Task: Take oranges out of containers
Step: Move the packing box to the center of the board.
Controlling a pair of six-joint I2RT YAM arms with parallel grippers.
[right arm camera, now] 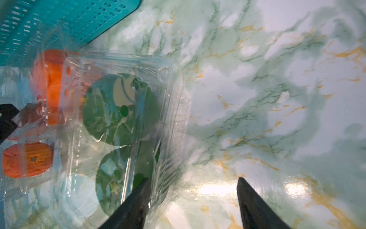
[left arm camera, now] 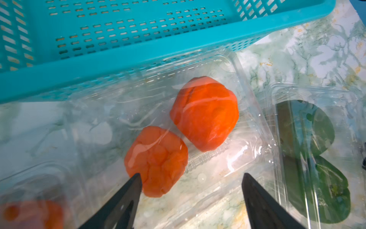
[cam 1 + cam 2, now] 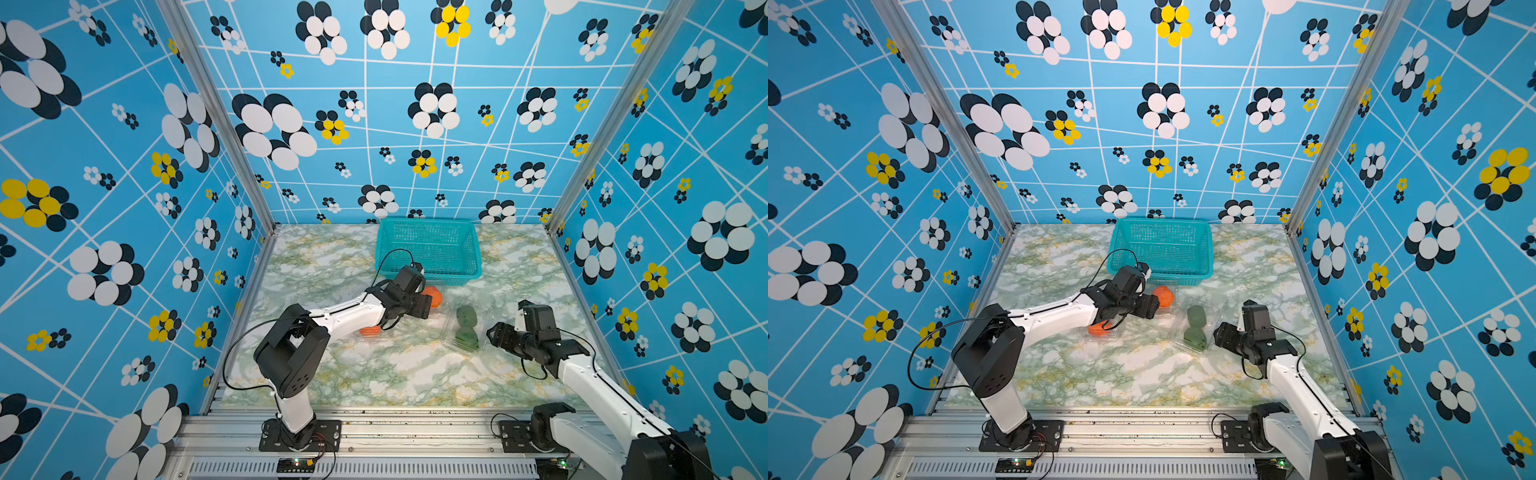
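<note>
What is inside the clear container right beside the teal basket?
Two oranges show through the plastic: the far orange toward the basket, the near orange by the left gripper. This container is lidded.

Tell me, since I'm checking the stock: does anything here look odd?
Yes: one clear container holds two dark green lumps rather than orange ones. The oranges in the neighbouring container look lumpy and dented, not smooth.

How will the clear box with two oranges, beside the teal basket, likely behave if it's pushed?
The clear box looks thin and creased, so it would probably flex rather than stay stiff. On the glossy table it may slide easily. The two oranges inside look loose and could roll, shifting its weight.
</note>
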